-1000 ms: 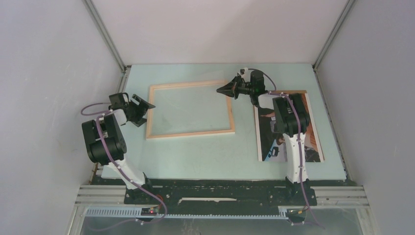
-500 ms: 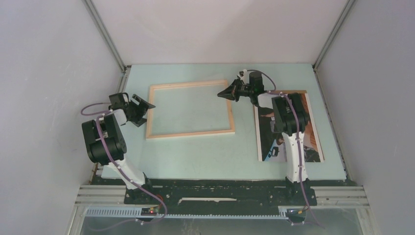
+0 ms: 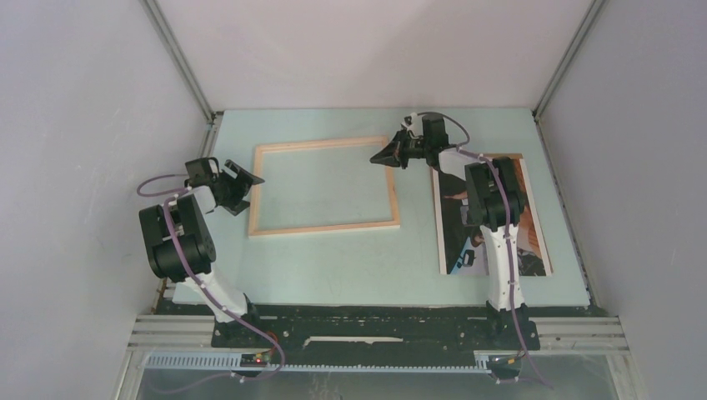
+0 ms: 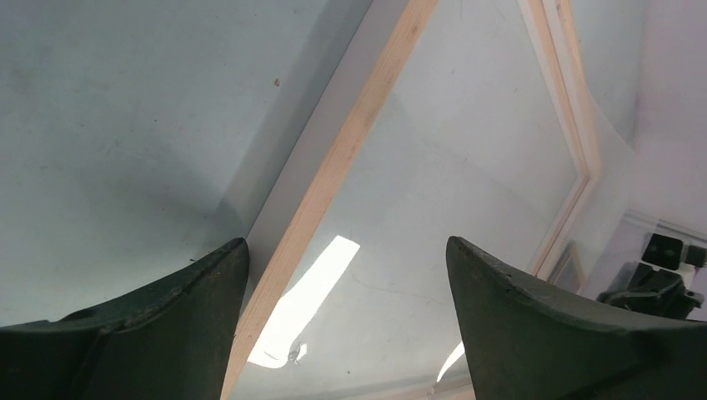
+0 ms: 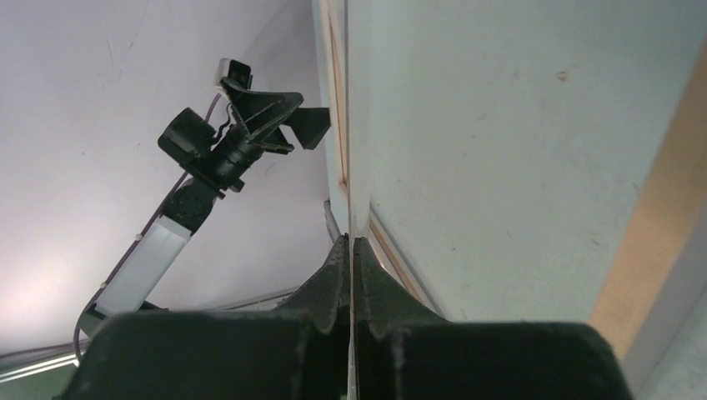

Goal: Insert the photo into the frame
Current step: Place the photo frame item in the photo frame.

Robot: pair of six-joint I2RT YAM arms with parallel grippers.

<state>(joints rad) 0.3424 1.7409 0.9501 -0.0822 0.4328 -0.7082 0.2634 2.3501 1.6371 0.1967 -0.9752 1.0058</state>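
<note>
The frame (image 3: 321,227), pale wood, lies flat at the table's middle left. A clear sheet (image 4: 467,167) is held tilted up over it and throws back glare. My right gripper (image 3: 374,156) is at the frame's far right corner, shut on the thin edge of that sheet (image 5: 348,125), which runs edge-on between my fingers (image 5: 351,243). The photo (image 3: 534,221), dark with reddish tones, lies flat at the right, partly under my right arm. My left gripper (image 3: 253,193) hovers open over the frame's left rail (image 4: 350,142), with nothing between its tips (image 4: 346,250).
Grey walls close in the table (image 3: 350,267) on three sides, with metal posts at the back corners. The two arm bases stand on a black rail at the near edge. My right arm crosses above the photo.
My right wrist has shifted slightly toward the back wall, its tips staying at the frame's corner. The left arm, the frame and the photo have not moved.
</note>
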